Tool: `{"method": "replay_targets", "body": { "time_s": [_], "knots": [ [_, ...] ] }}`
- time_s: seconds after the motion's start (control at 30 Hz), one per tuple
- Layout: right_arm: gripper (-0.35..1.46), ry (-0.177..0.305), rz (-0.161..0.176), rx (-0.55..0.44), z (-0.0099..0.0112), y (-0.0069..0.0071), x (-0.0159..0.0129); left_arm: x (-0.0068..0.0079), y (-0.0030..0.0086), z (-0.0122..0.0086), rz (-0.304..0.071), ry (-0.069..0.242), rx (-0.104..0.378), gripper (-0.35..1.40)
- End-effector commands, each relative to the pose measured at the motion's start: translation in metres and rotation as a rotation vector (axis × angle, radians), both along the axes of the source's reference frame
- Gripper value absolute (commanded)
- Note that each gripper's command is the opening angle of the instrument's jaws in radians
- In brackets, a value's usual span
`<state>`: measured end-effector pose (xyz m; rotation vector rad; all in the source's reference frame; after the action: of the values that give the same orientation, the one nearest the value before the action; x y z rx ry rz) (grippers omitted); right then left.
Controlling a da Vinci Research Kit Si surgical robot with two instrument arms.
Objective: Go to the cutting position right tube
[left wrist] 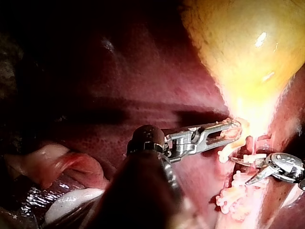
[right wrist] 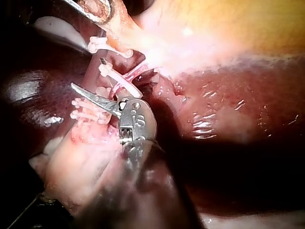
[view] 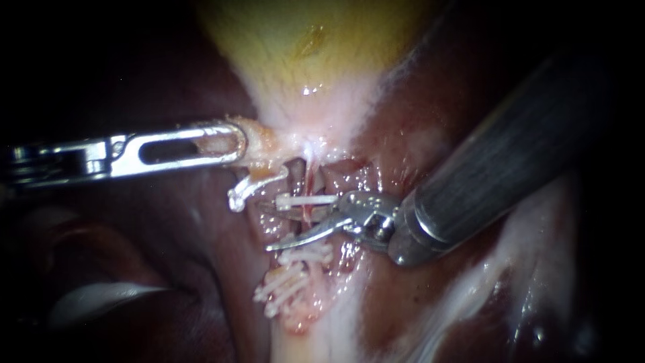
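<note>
**A:** Left of the upper clip [view: 306, 199], our left instrument [view: 232, 142] is clenched on the gallbladder neck [view: 282, 138] and holds it out sideways. If that grip slips, we judge the tension goes and everything around the upper clip sags into our blades.

**B:** Between those jaws and the upper clip, a curled clip [view: 250, 189] hangs on a stump of tissue. Our blade tips reach toward it, so a small overshoot could snag it.

**A:** The right tube [view: 309, 176] is thin and red. It runs down from the gallbladder neck, passes under the upper clip, and just below it crosses the gap between our blades.

**B:** Our right instrument [view: 279, 225] comes in from the right of the upper clip. Its blades are parted and grasp nothing. One blade lies almost along the upper clip, and the other sits below it, just short of the lower clips [view: 295, 269].

**A:** That closeness worries us. If we close here, the near blade could bite the upper clip or lever it off the tube.

**B:** We also cannot see what lies behind the tips left of the upper clip, so they could nick the tissue there. We want the tube square across the blades, midway between the upper clip and the lower clips.
</note>
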<state>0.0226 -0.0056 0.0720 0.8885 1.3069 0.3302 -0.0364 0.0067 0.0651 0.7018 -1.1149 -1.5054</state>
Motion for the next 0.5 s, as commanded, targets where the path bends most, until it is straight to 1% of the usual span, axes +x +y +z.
{"method": "replay_targets", "body": {
  "time_s": [0.03, 0.5],
  "knots": [
    [1.45, -0.001, 0.0, 0.0, 0.0001, 0.0, -0.0001, 0.0, 0.0, 0.0, -0.001, 0.003, 0.0, -0.35],
    [1.45, -0.001, -0.001, 0.0, 0.0, 0.0, -0.0001, 0.0001, -0.0001, 0.0, -0.002, 0.003, 0.0, -0.35]
  ]
}}
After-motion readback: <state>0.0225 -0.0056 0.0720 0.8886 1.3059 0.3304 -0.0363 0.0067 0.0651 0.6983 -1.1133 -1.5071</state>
